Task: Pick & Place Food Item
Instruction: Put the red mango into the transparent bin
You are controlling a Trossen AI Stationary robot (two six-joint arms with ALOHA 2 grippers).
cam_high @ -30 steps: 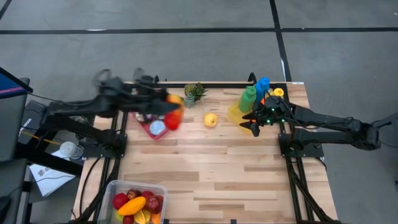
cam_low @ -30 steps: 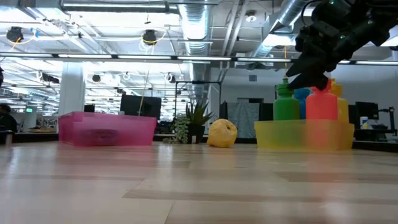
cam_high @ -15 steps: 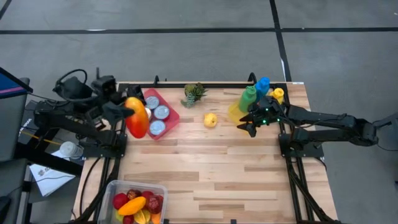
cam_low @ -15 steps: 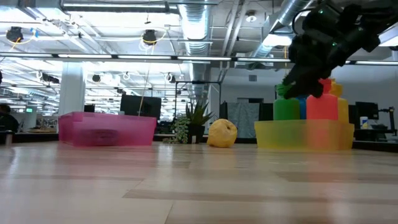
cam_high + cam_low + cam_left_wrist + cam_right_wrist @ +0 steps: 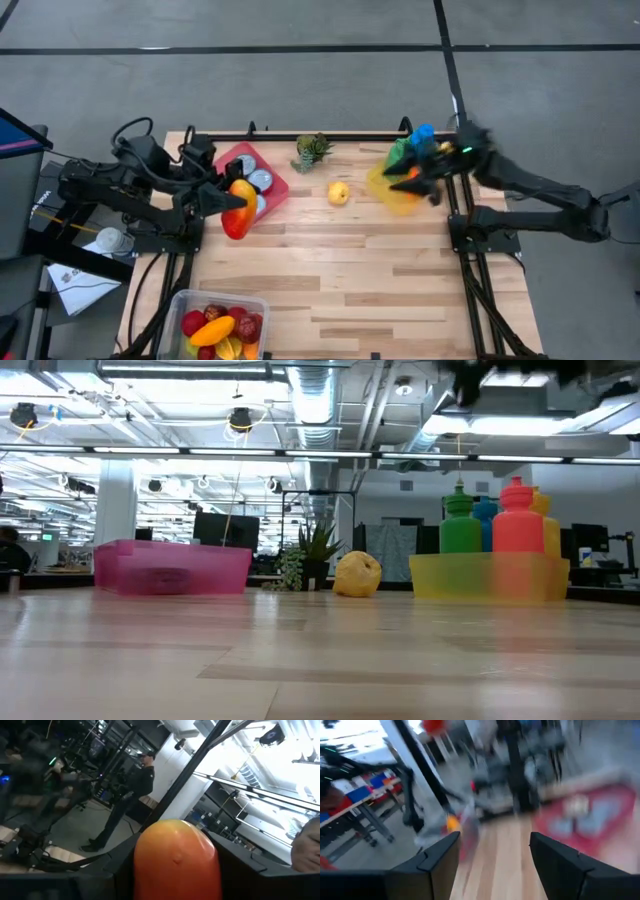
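An orange-red fruit (image 5: 237, 208) hangs above the table's left part, beside the near corner of a pink tray (image 5: 272, 186). My left gripper (image 5: 228, 201) is shut on it. The left wrist view shows the fruit (image 5: 175, 855) filling the gap between the two dark fingers. My right gripper (image 5: 408, 181) hovers open over a yellow bin (image 5: 398, 198) at the far right. Nothing lies between its fingers in the right wrist view (image 5: 495, 851). A yellow fruit (image 5: 339, 193) rests on the table between tray and bin. My left gripper pinches the orange-red fruit by its two sides (image 5: 142, 870) between its two fingers. The fingers (image 5: 117, 867) come roughly level from the table's left. The fruit's rounded end (image 5: 175, 827) sticks out past them. The fruit is lifted clear of the table.
The pink tray holds silver cans (image 5: 260, 180). Coloured bottles (image 5: 490, 520) stand in the yellow bin (image 5: 490, 575). A small plant (image 5: 313, 148) stands at the far edge. A clear tub of fruit (image 5: 220, 325) sits at the near left corner. Bare wood lies in the middle.
My left gripper has carried the orange-red fruit from over the pink tray toward the table's left edge, then a little toward the near edge, keeping hold. My right gripper has risen from beside the yellow bin, out of the low view's top, and has tipped up.
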